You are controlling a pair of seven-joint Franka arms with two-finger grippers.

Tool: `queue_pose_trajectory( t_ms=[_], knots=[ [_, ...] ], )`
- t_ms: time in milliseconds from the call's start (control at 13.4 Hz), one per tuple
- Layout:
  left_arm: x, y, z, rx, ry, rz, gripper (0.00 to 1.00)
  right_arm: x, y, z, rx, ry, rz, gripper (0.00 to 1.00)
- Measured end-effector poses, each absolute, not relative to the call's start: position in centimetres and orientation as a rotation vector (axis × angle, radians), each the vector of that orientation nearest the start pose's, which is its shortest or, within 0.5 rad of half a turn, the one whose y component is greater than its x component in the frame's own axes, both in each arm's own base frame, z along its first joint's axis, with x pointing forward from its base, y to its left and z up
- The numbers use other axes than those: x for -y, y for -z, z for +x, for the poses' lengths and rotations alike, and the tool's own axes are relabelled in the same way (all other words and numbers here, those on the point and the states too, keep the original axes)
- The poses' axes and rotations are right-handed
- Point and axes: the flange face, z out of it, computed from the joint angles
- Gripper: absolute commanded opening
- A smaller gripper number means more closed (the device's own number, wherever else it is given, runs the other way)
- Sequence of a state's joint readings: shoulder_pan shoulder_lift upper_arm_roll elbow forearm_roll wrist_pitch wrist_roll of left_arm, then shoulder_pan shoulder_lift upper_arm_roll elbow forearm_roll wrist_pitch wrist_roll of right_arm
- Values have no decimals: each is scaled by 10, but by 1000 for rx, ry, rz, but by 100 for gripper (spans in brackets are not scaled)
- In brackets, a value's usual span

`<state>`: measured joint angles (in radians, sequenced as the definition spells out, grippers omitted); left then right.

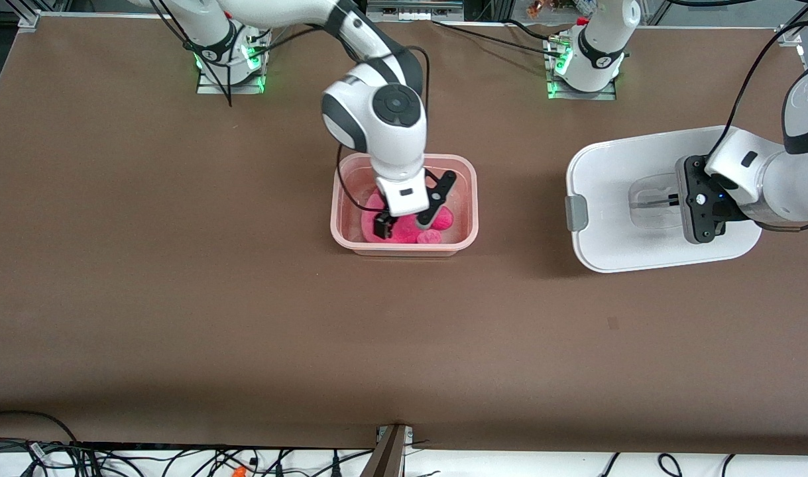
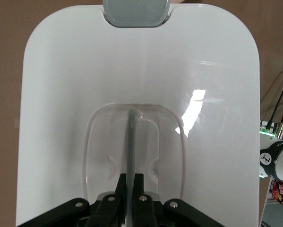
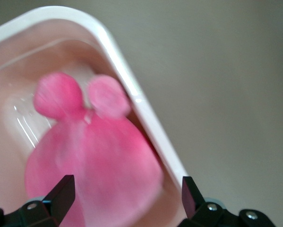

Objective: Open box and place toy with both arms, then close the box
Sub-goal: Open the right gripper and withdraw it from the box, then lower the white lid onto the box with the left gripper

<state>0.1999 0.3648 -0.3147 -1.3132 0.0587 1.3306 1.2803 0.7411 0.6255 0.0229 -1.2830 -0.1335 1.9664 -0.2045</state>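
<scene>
The translucent pink tub of the box (image 1: 468, 173) stands open at the table's middle. The bright-pink plush toy (image 1: 443, 218) lies in it, ears toward the lid's side. My right gripper (image 1: 404, 224) is open above the tub, over the toy. In the right wrist view its fingers (image 3: 63, 190) stand wide either side of the toy (image 3: 94, 151), next to the tub's rim (image 3: 146, 118). The white lid (image 1: 602, 192) is toward the left arm's end of the table. My left gripper (image 1: 672, 199) is shut on the lid's clear handle (image 2: 132, 137), with a grey clip (image 2: 136, 12) at the lid's (image 2: 75, 94) end.
The two arm bases (image 1: 230, 63) (image 1: 582, 69) stand at the table's back edge. Cables (image 1: 178, 460) lie along the front edge below the table. A small dark mark (image 1: 612, 322) is on the brown tabletop.
</scene>
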Motion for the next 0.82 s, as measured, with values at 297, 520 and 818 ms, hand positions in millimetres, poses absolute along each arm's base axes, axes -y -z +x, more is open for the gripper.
queue_pose_trajectory(
  t_ms=[297, 520, 818],
  knots=[
    [56, -518, 622, -2217, -377, -2562, 0, -397, -489, 585, 1256, 168, -2955, 100],
    [113, -506, 617, -2395, -341, -2545, 0, -330, -516, 617, 1029, 210, -2995, 100],
    [213, -447, 622, -2622, -250, -2484, 0, -215, -574, 617, 657, 127, -3014, 100]
  ],
)
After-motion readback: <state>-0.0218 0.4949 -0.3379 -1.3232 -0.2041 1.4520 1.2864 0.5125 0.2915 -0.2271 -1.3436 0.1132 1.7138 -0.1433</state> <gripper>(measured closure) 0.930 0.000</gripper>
